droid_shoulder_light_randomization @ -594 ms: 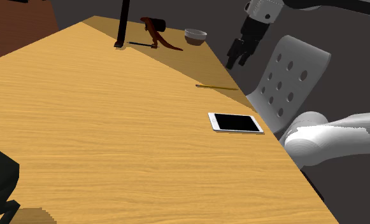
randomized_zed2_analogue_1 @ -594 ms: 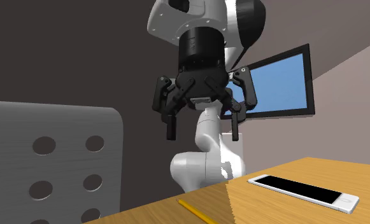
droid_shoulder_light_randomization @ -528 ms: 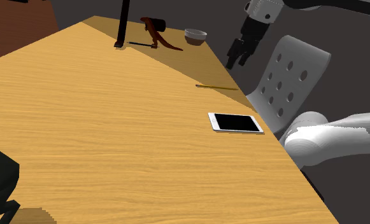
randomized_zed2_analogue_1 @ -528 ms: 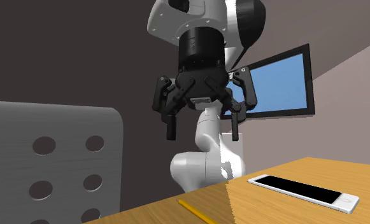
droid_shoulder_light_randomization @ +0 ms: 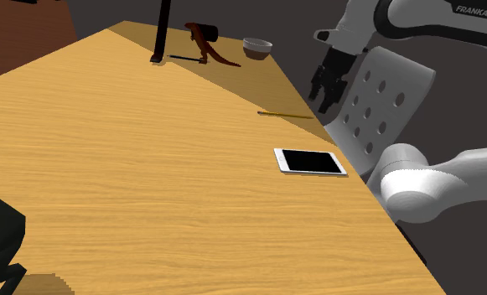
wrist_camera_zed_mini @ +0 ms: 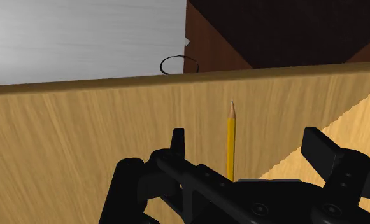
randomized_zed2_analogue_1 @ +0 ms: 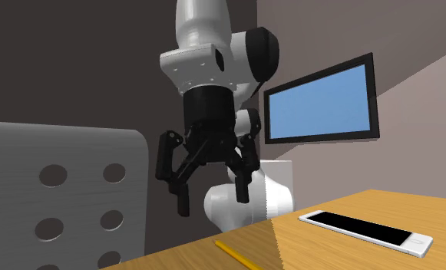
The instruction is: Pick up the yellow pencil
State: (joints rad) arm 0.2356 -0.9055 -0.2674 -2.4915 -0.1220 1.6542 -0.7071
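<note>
Lowered since the earlier frame, gripper point(randomized_zed2_analogue_1: 213, 201), jaws spread, hangs above yellow pencil point(wrist_camera_zed_mini: 230, 143); pencil's long axis runs straight ahead, crosswise to closing.

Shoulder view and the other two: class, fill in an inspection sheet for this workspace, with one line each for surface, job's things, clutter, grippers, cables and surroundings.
Surface: wood-grain table, in shadow at its far end.
Job's things: yellow pencil, lying flat near the table's edge, untouched.
Clutter: phone lying screen up near the same edge; bowl, red-brown lizard figure and black post at the far end.
Grippers: pincer open, holding nothing, in the air above the pencil.
Cables: nothing seen.
Surroundings: white chair with round holes beside the table; blue screen behind the arm.
</note>
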